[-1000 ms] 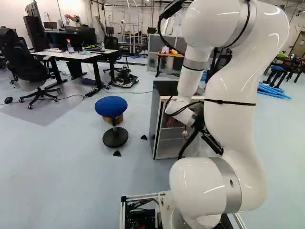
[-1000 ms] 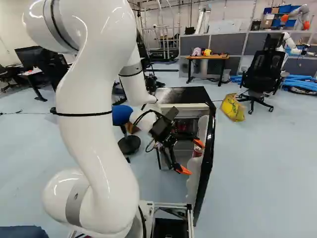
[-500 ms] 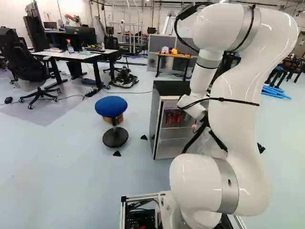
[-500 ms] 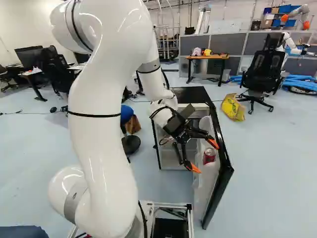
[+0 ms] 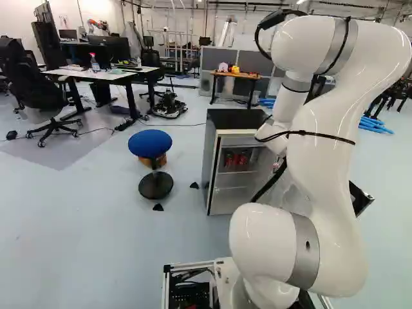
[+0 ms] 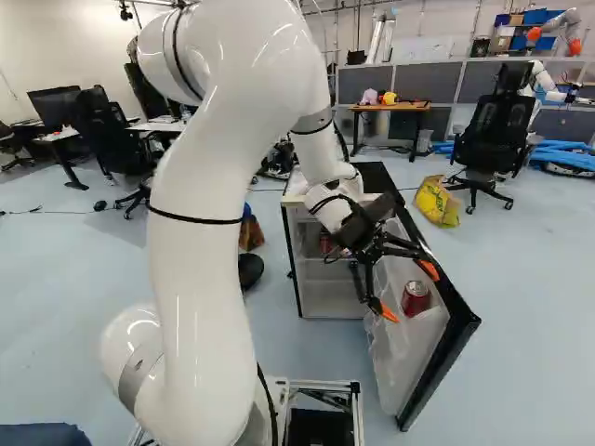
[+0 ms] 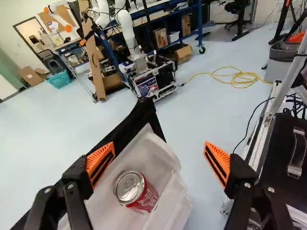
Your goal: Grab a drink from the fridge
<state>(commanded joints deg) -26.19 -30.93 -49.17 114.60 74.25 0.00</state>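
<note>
Door shelf (image 7: 157, 155), can (image 7: 137, 191) near pincer (image 6: 411, 292)

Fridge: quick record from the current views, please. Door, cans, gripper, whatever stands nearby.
fridge: open, dark top
door: swung outward, black edge
door bin: white, one red can in it
shelf: red cans, at least two, exact count unclear
gripper: open, nothing held
alignment: door-bin can appears between the fingers in the wrist view, nearer one of them
nearby: blue stool, left of fridge in the left base view
drink grabbed: not yet
</note>
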